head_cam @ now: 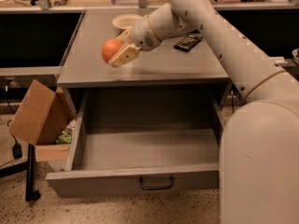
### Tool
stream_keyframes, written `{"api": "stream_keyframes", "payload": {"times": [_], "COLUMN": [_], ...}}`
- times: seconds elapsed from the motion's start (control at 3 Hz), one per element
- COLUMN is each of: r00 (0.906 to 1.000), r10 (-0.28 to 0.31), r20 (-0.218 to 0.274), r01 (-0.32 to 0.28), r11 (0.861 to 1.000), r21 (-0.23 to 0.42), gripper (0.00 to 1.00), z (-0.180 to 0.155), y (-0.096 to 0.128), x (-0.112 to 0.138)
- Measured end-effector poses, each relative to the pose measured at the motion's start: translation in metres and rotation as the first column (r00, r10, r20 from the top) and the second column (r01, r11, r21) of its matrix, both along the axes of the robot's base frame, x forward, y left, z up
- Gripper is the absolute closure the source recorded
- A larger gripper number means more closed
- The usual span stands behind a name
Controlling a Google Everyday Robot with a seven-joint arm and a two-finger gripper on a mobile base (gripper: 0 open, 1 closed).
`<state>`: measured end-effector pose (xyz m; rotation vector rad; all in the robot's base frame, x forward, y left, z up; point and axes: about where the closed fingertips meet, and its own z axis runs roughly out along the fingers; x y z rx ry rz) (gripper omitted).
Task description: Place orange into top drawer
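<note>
My gripper [117, 50] is shut on the orange [111, 49], a small round bright fruit, and holds it in the air above the left part of the grey desk top [187, 62]. The orange sticks out to the left of the fingers [124, 56]. The top drawer [140, 178] stands pulled open below the desk, its inside bare, with a small dark wire handle [156, 184] at the centre of its front panel. The gripper is above and behind the drawer's opening.
A white bowl [126, 20] sits at the back of the desk top, a dark flat object [188, 42] to its right. A brown cardboard box [35, 113] leans at the left of the drawer. My arm's large white body [261, 157] fills the right side.
</note>
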<state>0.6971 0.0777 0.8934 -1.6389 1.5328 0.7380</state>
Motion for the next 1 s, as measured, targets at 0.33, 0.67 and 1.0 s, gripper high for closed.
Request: {"api": "stream_keyframes", "payload": {"times": [0.33, 0.67, 1.0], "r00": [0.9921, 0.9762, 0.9659], "r10": [0.115, 0.209, 0.259], "r20": [0.05, 0.057, 0.008], "r01": [-0.11, -0.193, -0.242], "r11": [0.99, 0.958, 0.913], "r21": [-0.088, -0.21, -0.329], "gripper": [1.0, 1.0, 1.0], "z": [-0.007, -0.023, -0.058], "y": [0.012, 0.025, 0.029], "x": [-0.054, -0.106, -0.14]}}
